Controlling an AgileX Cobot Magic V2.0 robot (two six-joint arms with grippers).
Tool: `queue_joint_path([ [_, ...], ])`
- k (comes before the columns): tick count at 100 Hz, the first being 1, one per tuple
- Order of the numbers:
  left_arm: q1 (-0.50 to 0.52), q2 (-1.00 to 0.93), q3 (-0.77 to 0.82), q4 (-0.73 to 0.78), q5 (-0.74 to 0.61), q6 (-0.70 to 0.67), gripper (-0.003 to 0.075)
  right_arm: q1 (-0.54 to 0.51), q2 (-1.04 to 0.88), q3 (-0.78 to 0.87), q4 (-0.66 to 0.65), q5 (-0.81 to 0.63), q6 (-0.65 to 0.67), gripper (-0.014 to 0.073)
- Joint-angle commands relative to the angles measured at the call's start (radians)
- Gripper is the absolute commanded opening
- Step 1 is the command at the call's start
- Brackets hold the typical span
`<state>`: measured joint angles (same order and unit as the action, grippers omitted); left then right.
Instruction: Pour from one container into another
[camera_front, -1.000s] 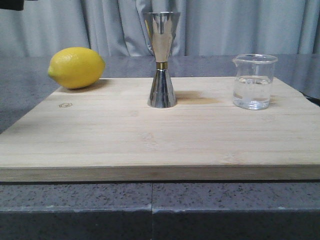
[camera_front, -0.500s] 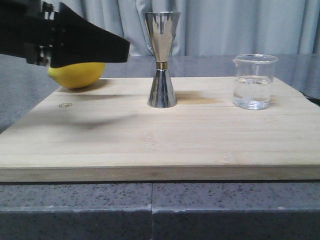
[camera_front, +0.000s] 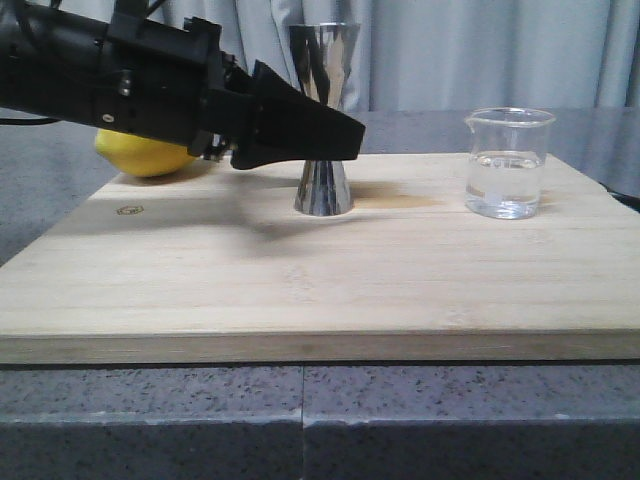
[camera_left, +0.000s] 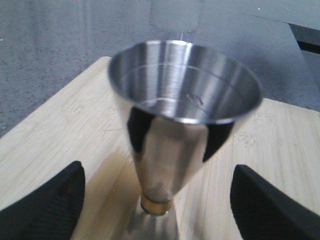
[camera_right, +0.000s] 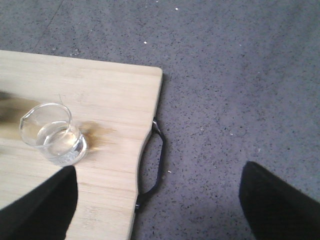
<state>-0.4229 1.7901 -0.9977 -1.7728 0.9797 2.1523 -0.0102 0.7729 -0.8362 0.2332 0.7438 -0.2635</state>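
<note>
Broadly, the wooden cutting board (camera_front: 320, 270) fills the lower middle of the front view, resting on a grey stone counter (camera_front: 320, 420), and everything that matters stands on it. The left gripper (camera_front: 335, 132) reaches in from the upper left of that frame, its dark fingers spread wide and holding nothing; in the left wrist view the two fingertips sit in the bottom corners with the steel jigger (camera_left: 182, 130) centred between them, not yet touched. The jigger stands upright in the upper centre of the front view, and the glass beaker (camera_front: 508, 163), part filled with clear liquid, stands well apart at the right. To steady the jigger well, I judge the fingers should close level on the narrow waist near the gold band, gently, since the tall hourglass shape would tip easily. The right gripper (camera_right: 157, 210) hangs open above the counter, off the board's corner, the beaker at the left of its view. A lemon (camera_front: 150, 155), largely hidden behind the left arm, lies clear of the pouring path.
</note>
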Motion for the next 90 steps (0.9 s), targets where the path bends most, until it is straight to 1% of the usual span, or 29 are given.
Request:
queue_joint_path([
  [1,-0.016,-0.029,-0.035,-0.079,0.070,0.002,0.0544,-0.001,0.003,-0.035,0.012,-0.069,-0.009,0.0595],
  [29,-0.016,-0.021,-0.037,-0.079,0.075,0.002,0.0536,-0.001,0.003,-0.035,0.012,-0.067,-0.009,0.0595],
  [36,-0.016,-0.021,-0.037,-0.079,0.076,0.002,0.0486,-0.001,0.003,-0.035,0.012,-0.067,-0.009,0.0595],
  [48,-0.016,-0.021,-0.037,-0.079,0.104,0.002,0.0345,-0.001,0.003,-0.035,0.012,-0.067,-0.009,0.0595],
  [62,-0.016,-0.021,-0.037,-0.079,0.109,0.002,0.0224,-0.001,0.003,-0.035,0.012,-0.065,-0.009,0.0595],
  [76,-0.016,-0.021,-0.037,-0.079,0.109,0.002,0.0150,-0.001,0.003,-0.035,0.012,-0.065,-0.009,0.0595],
  [90,-0.016,-0.021,-0.037,-0.079,0.117,0.002,0.0119,-0.001,0.003,-0.035,0.027,-0.071,-0.009,0.0595],
])
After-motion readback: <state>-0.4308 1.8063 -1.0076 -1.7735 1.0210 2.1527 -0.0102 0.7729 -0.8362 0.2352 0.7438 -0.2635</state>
